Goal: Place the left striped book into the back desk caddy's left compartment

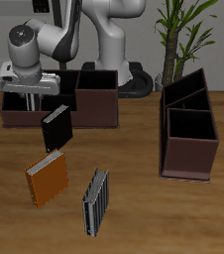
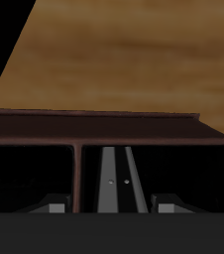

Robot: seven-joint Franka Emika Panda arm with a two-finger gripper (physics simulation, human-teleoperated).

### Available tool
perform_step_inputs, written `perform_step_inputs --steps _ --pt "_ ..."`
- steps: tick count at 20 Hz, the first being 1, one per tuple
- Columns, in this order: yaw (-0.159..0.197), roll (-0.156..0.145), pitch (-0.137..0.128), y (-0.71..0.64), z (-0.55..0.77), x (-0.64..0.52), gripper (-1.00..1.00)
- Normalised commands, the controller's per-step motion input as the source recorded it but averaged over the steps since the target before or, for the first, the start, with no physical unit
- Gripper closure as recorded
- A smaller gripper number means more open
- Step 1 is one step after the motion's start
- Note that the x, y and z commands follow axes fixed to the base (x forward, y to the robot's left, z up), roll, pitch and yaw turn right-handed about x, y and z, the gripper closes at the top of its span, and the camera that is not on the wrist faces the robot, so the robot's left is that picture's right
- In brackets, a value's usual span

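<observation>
The gripper (image 1: 30, 101) hangs over the far end of the table, directly above the left compartment (image 2: 188, 179) of the back desk caddy (image 1: 96, 109). In the wrist view a striped book (image 2: 119, 177), which I take to be the left striped book, stands on edge between the two fingers (image 2: 56, 205) and reaches down into that dark end cell, beside the divider. A wide dark gap shows on each side of the book, so the fingers are open and not gripping it.

Just in front of the caddy a black book (image 1: 56, 127) stands upright on the table. Nearer stand an orange book (image 1: 47, 180) and a second striped book (image 1: 97, 201), on edge on the table (image 1: 144, 223). A taller three-cell caddy (image 1: 188, 139) stands well apart, with a potted plant (image 1: 183, 30) behind it.

The step in hand looks like the insertion itself, close to done. The next move calls for making sure the book is fully down in the cell, then lifting straight up, without dragging the book out or knocking the divider.
</observation>
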Motion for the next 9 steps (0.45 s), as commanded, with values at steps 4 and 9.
perform_step_inputs --steps 4,9 --pt "-0.006 0.017 0.01 0.07 0.11 -0.01 -1.0" --pt "0.014 0.015 -0.016 0.13 0.11 -0.01 -1.0"
